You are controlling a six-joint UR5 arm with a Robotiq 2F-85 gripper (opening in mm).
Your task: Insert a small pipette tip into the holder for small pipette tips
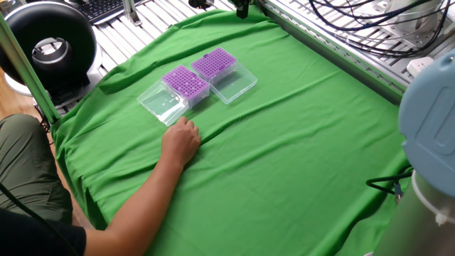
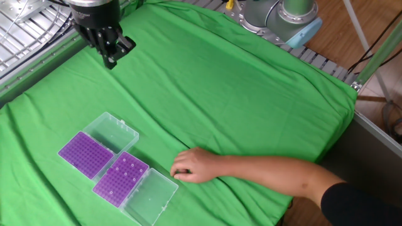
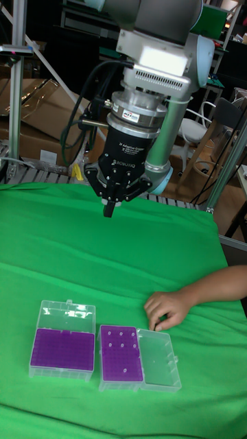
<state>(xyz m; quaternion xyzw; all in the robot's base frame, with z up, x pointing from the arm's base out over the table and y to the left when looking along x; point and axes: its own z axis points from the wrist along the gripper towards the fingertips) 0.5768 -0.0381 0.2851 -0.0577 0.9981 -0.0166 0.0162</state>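
Note:
Two alike purple racks lie side by side in clear boxes with their lids open. One rack (image 2: 85, 154) (image 3: 62, 348) (image 1: 214, 63) shows a plain fine grid. The other rack (image 2: 120, 179) (image 3: 122, 353) (image 1: 186, 82) holds a few white tips. I cannot tell which is the holder for small pipette tips. My gripper (image 2: 112, 58) (image 3: 108, 208) hangs above the cloth far behind the racks, its fingers shut to a point with nothing visible between them. In one fixed view only its lower end (image 1: 242, 8) shows. No loose small pipette tip can be made out.
A person's hand (image 2: 190, 166) (image 1: 180, 139) (image 3: 166, 310) rests on the green cloth (image 2: 239, 94) just beside the racks, the arm reaching in from the table's edge. A metal frame with cables (image 1: 341, 28) borders the cloth. The arm's base (image 2: 279, 19) stands at the far corner.

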